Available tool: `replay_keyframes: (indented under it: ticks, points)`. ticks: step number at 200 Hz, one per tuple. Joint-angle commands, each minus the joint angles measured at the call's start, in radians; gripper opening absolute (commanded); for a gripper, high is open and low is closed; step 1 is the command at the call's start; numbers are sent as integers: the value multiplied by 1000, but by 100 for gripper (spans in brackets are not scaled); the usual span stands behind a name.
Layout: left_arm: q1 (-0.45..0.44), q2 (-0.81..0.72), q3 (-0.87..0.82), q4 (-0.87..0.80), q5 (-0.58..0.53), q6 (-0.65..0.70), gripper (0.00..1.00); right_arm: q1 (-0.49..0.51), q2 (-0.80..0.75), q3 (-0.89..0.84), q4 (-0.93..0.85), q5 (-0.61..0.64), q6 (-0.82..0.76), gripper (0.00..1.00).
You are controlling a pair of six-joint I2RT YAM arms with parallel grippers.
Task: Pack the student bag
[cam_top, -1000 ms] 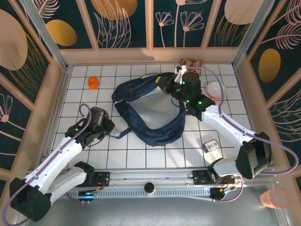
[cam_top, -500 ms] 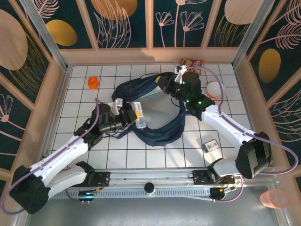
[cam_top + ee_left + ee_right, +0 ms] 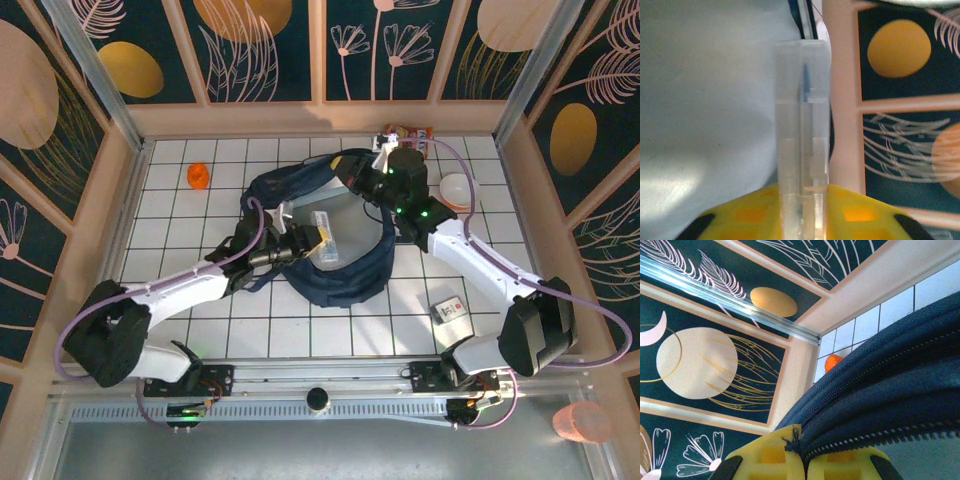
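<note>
top external: closed right fingers point(image 3: 770, 457) pinching student bag point(image 3: 340, 280) rim, left fingers point(image 3: 740, 215) around clear case point(image 3: 322, 228), grip unclear; risks case snagging sagging rim.

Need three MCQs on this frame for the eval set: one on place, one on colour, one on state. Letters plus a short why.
1. Where is the clear rectangular plastic case?
A) flat on the tiles by the arm bases
B) over the open navy-blue fabric backpack, between the left fingers
C) against the back wall

2. What colour is the small round object on the tiles to the far left of the backpack?
A) green
B) orange
C) purple

3. What state are the right fingers in?
A) spread wide over bare tiles
B) shut on the clear case
C) shut on the backpack's zipped rim

Answers:
1 B: the top view shows the case above the bag's pale lining, at the left arm's tip.
2 B: it is bright orange against the white tiles.
3 C: the right wrist view shows the yellow pads pressed together on the navy zip edge.
</note>
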Motion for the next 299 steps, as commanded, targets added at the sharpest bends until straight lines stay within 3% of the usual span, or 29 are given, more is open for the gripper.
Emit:
replay_keyframes:
  ticks: [1,15,35,55,99,116,136,156,174,193,221,248,274,299]
  points:
    - [0,42,78,77,-114,-29,45,-5,-13,77,136,-4,-5,0]
    - [0,52,109,-17,-141,-17,62,-5,-14,82,125,-4,-10,0]
    - [1,35,108,-144,-146,15,69,-5,-26,82,99,14,-27,0]
    - [0,-17,67,-216,-157,24,72,-5,-37,82,71,22,-44,0]
    - [0,-206,-60,-184,-184,74,69,-5,-63,83,-11,-27,-95,0]
    - [0,-284,-96,-170,-216,162,69,-58,-85,53,-23,-78,-103,0]
    - [1,-380,-135,-155,-303,350,68,-117,-100,28,-55,-234,-133,0]
    - [0,-485,-173,-149,-460,586,57,-169,-94,43,-226,-340,-222,0]
    - [1,-565,-213,-111,-554,758,61,-193,-95,18,-382,-348,-285,0]
    - [1,-576,-204,-170,-596,866,65,-199,-123,-87,-398,-363,-264,0]
    - [1,-482,-165,-282,-547,830,67,-199,-190,-281,-393,-263,-185,0]
    - [1,-411,-191,-267,-506,725,67,-208,-241,-435,-406,-112,-115,0]
    - [8,-382,-201,-242,-508,657,67,-212,-234,-518,-392,-68,-103,0]
    - [53,-341,-185,-251,-429,594,68,-208,-252,-532,-433,-47,-153,21]
